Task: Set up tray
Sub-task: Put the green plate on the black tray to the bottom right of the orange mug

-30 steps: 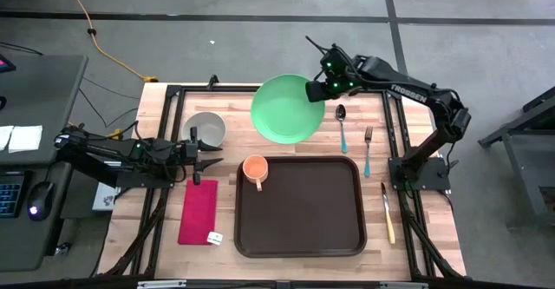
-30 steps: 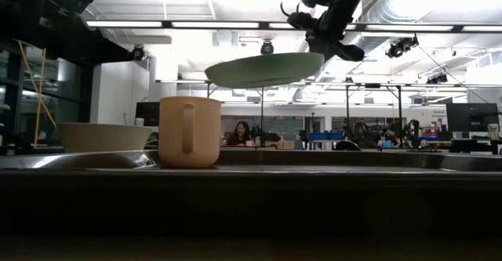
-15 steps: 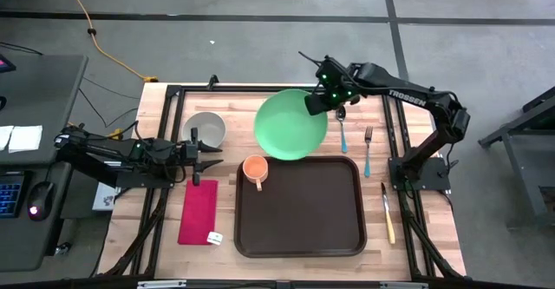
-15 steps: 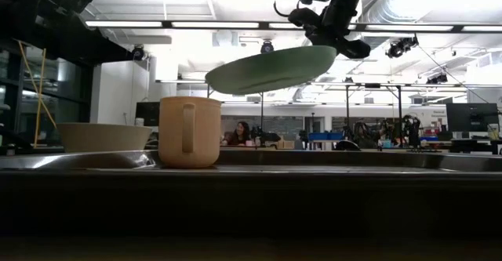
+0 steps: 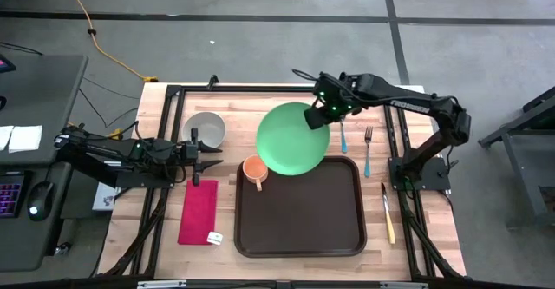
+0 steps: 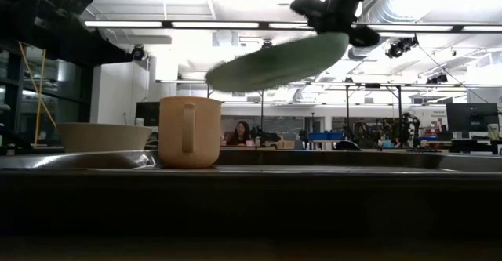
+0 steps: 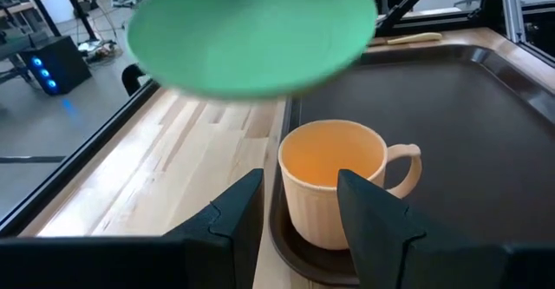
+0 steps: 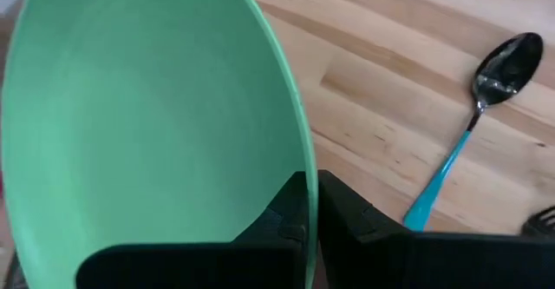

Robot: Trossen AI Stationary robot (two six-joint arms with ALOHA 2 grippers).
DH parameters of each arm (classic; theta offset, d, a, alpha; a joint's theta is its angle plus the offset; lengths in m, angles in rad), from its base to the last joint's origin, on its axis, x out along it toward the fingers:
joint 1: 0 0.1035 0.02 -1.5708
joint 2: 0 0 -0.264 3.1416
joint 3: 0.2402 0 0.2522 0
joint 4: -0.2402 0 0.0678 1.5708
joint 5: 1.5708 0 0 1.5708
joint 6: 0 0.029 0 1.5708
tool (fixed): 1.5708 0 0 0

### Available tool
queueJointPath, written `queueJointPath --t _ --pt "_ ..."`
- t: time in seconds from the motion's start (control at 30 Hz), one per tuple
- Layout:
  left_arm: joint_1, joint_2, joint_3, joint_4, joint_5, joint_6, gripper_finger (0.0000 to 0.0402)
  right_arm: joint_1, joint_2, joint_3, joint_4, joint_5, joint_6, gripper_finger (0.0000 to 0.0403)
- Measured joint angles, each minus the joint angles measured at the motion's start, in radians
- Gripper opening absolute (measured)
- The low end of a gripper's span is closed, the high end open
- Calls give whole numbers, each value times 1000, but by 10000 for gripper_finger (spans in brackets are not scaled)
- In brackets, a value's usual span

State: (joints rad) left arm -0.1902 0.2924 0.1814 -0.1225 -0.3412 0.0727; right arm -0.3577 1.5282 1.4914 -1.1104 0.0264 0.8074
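Lying flat, dark brown tray [image 5: 303, 211]; raised rim, rounded corners.

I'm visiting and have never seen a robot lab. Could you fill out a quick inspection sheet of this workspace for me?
Surface: wooden table.
Job's things: brown tray, orange cup in its corner; green plate airborne, tilted.
Clutter: grey bowl, red napkin, spoon, fork, knife.
Grippers: right gripper shut on plate rim; left gripper open, idle beside cup.
Cables: orange cord on floor.
Surroundings: desk, keyboard, mouse.
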Motion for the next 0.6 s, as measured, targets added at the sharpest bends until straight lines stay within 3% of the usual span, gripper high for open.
queueJointPath --t 0.33,0.6 --pt "0 0 0 -8 2 -2 179 94 -152 0 -103 91 141 0" --pt "0 0 0 -3 2 -2 179 235 -176 0 -142 140 274 0"
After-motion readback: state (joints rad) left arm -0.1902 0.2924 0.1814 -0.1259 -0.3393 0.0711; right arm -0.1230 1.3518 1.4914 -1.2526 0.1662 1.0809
